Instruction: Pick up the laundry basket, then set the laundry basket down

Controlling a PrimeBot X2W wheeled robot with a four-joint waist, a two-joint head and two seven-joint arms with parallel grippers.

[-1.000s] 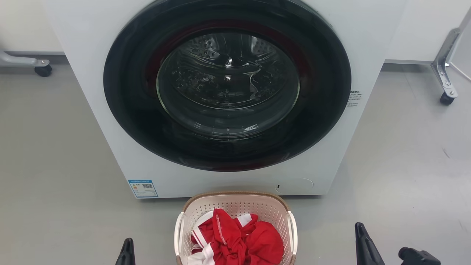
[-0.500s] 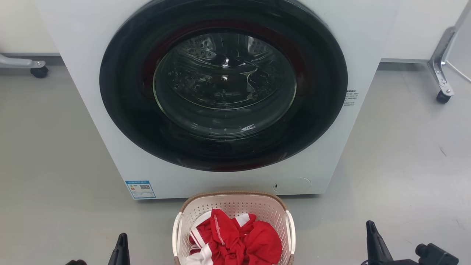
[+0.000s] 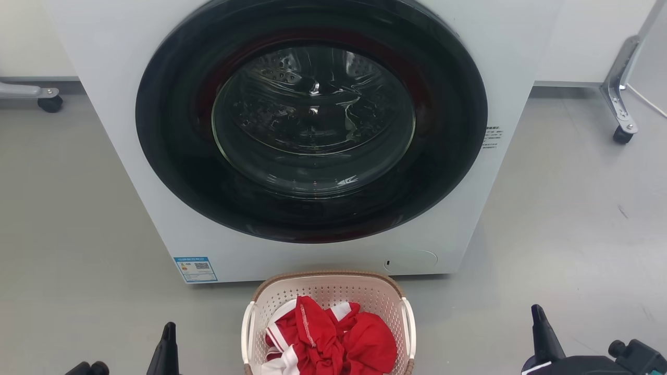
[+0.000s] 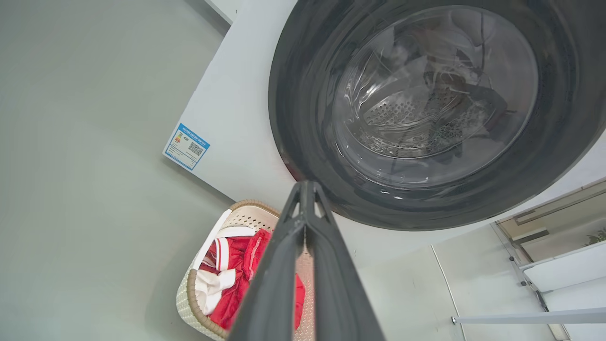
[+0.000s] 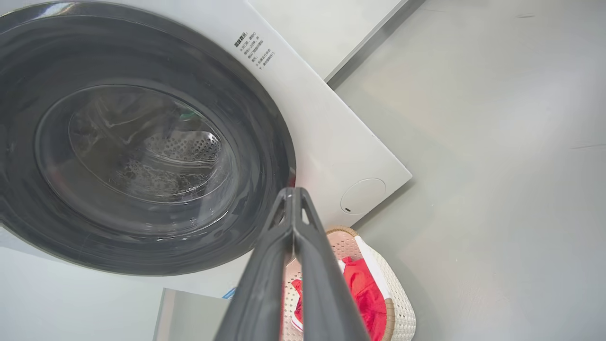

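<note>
The laundry basket [image 3: 327, 292] stands on the grey floor at the bottom centre of the head view, close in front of the washing machine. It is cream perforated plastic with a brown woven rim and white side handles, and it holds red and white clothes [image 3: 333, 341]. My left gripper [image 3: 168, 341] is low at the left, well apart from the basket, fingers together. My right gripper [image 3: 541, 328] is low at the right, farther from the basket. In the wrist views the left gripper [image 4: 307, 187] and the right gripper [image 5: 292, 193] are shut and empty, with the basket [image 4: 208, 248] [image 5: 397, 293] behind the fingers.
A white washing machine [image 3: 130, 135] with a shut round dark glass door [image 3: 312, 120] rises right behind the basket. Wheeled metal legs stand at the far left [image 3: 49, 103] and far right [image 3: 622, 134]. Grey floor [image 3: 563, 234] spreads on both sides.
Both grippers have spread outward, the left one further left and the right one further right. The head camera has shifted slightly, moving the machine and basket a little left in the picture.
</note>
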